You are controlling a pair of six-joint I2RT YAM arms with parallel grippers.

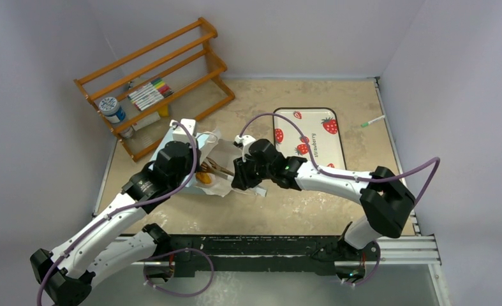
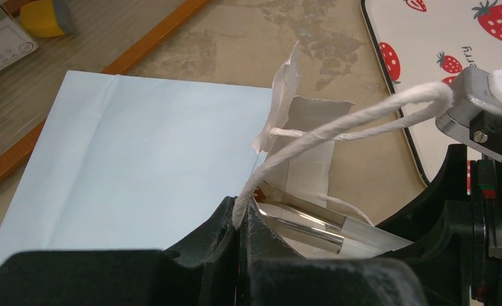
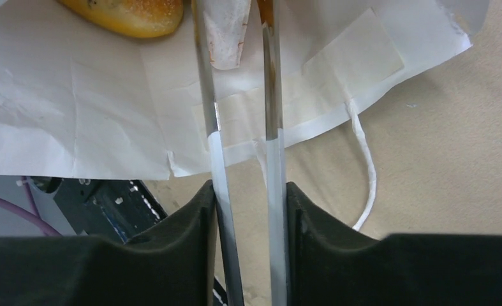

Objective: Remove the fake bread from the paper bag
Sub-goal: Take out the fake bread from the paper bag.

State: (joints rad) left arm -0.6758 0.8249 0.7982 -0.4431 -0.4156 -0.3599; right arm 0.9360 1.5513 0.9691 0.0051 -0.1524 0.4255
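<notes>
Paper bag (image 2: 140,153) lies flat, mouth pointing toward the right tool (image 3: 236,44).

We see our left tool (image 2: 240,222) pinching the white string handle (image 2: 363,117) of the light blue paper bag (image 2: 140,153) on the bench (image 2: 235,38).

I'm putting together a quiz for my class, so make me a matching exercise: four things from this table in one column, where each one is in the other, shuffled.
Things:
1 paper bag
2 markers
3 string handle
4 tongs

Places:
A on the wooden rack
B pinched in the left gripper
C lying on its side on the table
D held in the right gripper

Pairs: 1-C, 2-A, 3-B, 4-D
</notes>
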